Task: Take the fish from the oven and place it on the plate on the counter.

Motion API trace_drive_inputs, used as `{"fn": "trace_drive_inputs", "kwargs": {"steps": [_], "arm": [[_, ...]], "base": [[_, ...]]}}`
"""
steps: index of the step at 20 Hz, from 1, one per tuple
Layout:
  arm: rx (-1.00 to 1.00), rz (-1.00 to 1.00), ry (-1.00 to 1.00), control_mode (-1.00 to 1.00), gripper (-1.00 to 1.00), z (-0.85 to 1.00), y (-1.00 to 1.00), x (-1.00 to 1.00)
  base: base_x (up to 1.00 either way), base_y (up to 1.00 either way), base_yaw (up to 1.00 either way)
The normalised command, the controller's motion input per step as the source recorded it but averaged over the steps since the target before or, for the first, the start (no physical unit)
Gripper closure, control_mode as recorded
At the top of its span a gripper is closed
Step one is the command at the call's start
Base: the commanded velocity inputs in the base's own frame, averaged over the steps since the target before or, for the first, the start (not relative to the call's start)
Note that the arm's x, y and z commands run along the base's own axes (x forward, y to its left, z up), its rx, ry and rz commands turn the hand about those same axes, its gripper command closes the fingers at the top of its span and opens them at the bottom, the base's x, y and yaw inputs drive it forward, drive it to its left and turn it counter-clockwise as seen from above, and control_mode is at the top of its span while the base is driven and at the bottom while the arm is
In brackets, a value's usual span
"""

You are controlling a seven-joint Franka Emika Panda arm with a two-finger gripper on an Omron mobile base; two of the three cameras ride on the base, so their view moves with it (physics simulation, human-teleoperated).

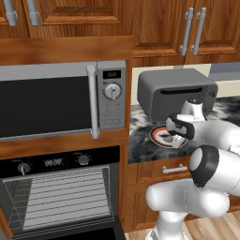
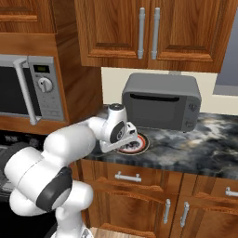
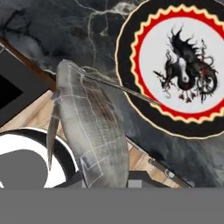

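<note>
tool (image 3: 105, 183) clamped on fish (image 3: 89, 131), hanging above counter (image 3: 57, 30) edge, just beside plate (image 3: 131, 35)

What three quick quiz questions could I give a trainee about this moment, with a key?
1. True or false: the fish already lies on the plate.
2. What stands behind the plate on the counter: A microwave, B toaster oven, C kettle?
3. Fill in: the oven door is ____.

Key: 1 false, the gripper holds it beside the plate, over the counter's edge; 2 B; 3 open.
</note>
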Motion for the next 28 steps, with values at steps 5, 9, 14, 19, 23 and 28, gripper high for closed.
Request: {"fn": "trace_drive_inputs", "kwargs": {"steps": [5, 9, 14, 19, 23, 28], "arm": [[0.02, 0.05, 0.0, -1.0, 1.0, -0.03, 0.0, 0.42], [0.01, 0.03, 0.0, -1.0, 1.0, -0.11, 0.0, 0.64], [0.0, 0.03, 0.01, -1.0, 1.0, -0.36, 0.0, 0.2], [0.0, 0.01, 0.04, -1.0, 1.0, -0.22, 0.0, 0.0], [0.0, 0.01, 0.0, -1.0, 1.0, -0.19, 0.0, 0.06], [0.0, 0.0, 0.02, -1.0, 1.0, -0.05, 0.0, 0.34]], "base": [[0.0, 0.0, 0.0], [0.0, 0.0, 0.0], [0.0, 0.0, 0.0], [0.0, 0.0, 0.0], [0.0, 0.0, 0.0], [0.0, 0.0, 0.0]]}}
